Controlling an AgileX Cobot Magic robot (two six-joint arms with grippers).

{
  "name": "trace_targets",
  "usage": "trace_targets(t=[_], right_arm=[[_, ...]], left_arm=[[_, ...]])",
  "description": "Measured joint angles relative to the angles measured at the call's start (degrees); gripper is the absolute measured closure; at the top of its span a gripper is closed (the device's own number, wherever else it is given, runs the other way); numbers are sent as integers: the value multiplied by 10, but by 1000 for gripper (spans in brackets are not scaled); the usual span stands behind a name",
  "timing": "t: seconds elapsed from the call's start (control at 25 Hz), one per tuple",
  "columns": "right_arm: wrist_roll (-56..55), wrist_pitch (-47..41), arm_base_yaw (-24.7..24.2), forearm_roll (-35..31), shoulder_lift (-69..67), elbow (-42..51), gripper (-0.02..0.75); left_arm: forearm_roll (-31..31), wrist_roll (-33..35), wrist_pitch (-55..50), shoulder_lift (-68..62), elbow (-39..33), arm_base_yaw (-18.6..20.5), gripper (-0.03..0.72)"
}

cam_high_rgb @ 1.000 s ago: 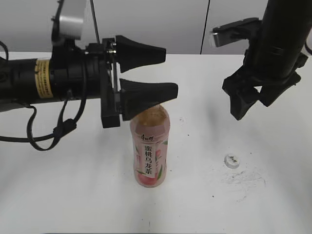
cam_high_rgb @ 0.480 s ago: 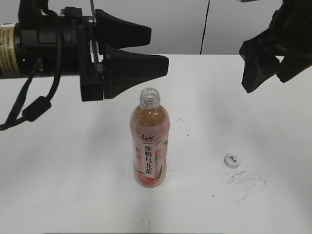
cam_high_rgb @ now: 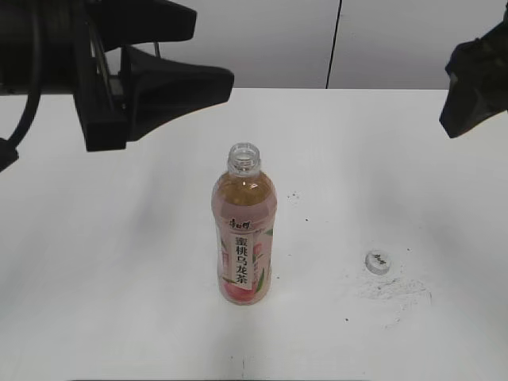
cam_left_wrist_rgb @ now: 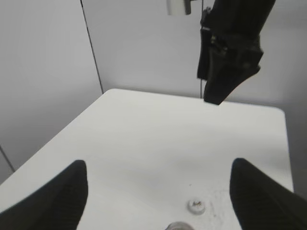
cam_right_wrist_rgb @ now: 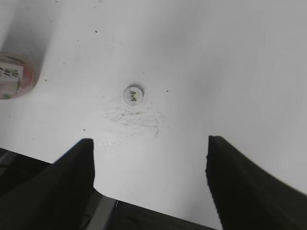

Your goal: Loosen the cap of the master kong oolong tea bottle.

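One master kong oolong tea bottle (cam_high_rgb: 244, 234) stands upright near the middle of the white worktop (cam_high_rgb: 119, 262), neck open, no cap on it. One cap (cam_high_rgb: 378, 262) lies flat on the worktop, well apart to the bottle's right, next to faint grey scuff marks (cam_high_rgb: 397, 290).

Exterior view: left gripper (cam_high_rgb: 202, 51) is high at upper left, jaws spread, holding nothing, above and left of the bottle mouth. Only part of the right gripper (cam_high_rgb: 475, 87) shows at the right edge; its jaw gap is not readable there.

Left wrist view: two dark fingertips (cam_left_wrist_rgb: 60, 203) at the bottom corners, wide apart, bare worktop between, the cap (cam_left_wrist_rgb: 195, 206) small near the bottom edge, the bottle rim just peeking in. It also shows the right arm (cam_left_wrist_rgb: 230, 50) hanging across the worktop.

Right wrist view: right gripper (cam_right_wrist_rgb: 151, 184) released, both fingers spread, empty; the cap (cam_right_wrist_rgb: 133, 94) lies beyond them, with a sliver of the bottle's label (cam_right_wrist_rgb: 14, 76) at the left edge.
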State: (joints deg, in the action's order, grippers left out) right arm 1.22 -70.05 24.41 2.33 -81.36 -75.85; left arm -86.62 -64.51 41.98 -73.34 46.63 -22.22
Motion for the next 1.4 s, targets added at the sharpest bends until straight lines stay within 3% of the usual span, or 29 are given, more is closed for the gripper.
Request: trace_targets(t=[0.24,0.36,0.44,0.56,0.68,0.8,0.88,1.04,1.16,1.32,1.4], right_arm=[[-1,-1,0,25,25,45,193],[-2,-1,0,26,33,47,193],[-2,-1,0,27,41,47,193],[-2,-1,0,27,51,47,193],[-2,-1,0,28,59,47,193],[-3,-1,0,28,64,47,193],[-3,-1,0,28,67,47,193],[-3,-1,0,28,69,47,193],[-8,-1,0,21,69,47,193],[-12,-1,0,11,69,47,193],[-12,-1,0,10,69,47,193]], left_arm=[[-160,-2,-146,29,0,0,148],[-152,-2,-295,31,0,0,173],[-98,-2,-386,31,0,0,201],[47,-2,-457,31,-1,0,264],[262,-2,-471,32,-9,0,319],[409,20,-479,43,-23,-12,341],[444,59,-488,55,-28,-37,346],[485,171,-548,90,-30,-128,349],[569,206,-622,102,-30,-186,349],[744,219,-693,102,-30,-207,350],[805,276,-728,109,-30,-208,351]])
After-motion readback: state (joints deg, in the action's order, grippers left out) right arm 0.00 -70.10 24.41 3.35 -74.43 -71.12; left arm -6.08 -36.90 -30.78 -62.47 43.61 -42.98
